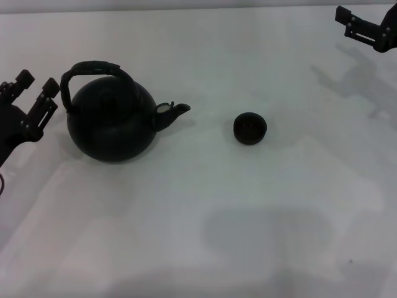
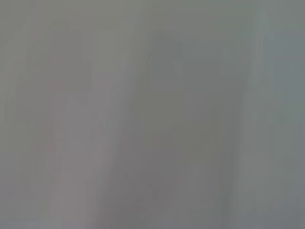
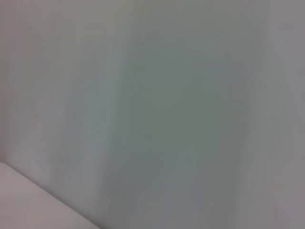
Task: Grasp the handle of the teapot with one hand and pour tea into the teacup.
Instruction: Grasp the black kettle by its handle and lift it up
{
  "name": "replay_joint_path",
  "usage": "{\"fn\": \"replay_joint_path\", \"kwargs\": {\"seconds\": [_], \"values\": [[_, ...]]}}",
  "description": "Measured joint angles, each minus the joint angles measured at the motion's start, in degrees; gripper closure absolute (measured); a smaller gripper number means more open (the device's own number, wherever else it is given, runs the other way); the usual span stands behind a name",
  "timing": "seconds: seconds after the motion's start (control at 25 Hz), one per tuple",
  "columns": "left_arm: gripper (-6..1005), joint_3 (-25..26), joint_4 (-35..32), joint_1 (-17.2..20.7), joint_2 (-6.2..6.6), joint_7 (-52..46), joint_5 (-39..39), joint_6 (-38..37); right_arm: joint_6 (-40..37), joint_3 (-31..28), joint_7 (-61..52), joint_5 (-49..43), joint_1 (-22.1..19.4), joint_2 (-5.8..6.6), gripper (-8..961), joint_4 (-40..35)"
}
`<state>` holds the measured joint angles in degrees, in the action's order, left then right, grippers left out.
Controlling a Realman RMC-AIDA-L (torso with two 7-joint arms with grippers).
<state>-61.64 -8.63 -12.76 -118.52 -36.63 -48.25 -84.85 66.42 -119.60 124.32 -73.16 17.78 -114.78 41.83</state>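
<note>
black teapot point(image 1: 111, 121) just beside left hand point(image 1: 36, 90)

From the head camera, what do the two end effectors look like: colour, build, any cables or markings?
Both are black. The left end effector, beside the teapot, has two blocky fingers built of linked bars with small pale pivot screws; a thin dark cable shows at the edge below it. Only part of the right end effector shows at the table's far corner, of similar build. No markings are visible.

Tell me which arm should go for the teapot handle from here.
Left. The left gripper sits open right beside the handle of the teapot, not yet touching it. The right gripper is off at the far right corner, beyond the teacup.
</note>
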Motion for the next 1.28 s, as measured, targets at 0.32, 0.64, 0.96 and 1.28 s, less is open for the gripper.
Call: {"fn": "replay_joint_path", "kwargs": {"seconds": [0.32,0.64,0.96,1.28], "values": [[469,0.03,-3.67,-0.82,0.22,-5.48,-4.71,5.24,-0.31,0.27,0.48,0.05,0.54,0.0,96,-0.1],[470,0.11,-5.26,-1.34,0.01,-7.04,-7.75,7.52,-1.26,0.02,0.59,0.04,0.76,0.0,96,-0.1],[475,0.23,-5.05,-1.99,-0.3,-8.64,-7.61,10.09,-2.06,-0.04,1.2,0.04,1.01,-0.05,95,-0.08],[519,0.03,-4.92,-2.85,-0.59,-10.11,-7.3,11.36,-3.59,0.38,1.32,0.04,1.32,-0.09,96,-0.08]]}}
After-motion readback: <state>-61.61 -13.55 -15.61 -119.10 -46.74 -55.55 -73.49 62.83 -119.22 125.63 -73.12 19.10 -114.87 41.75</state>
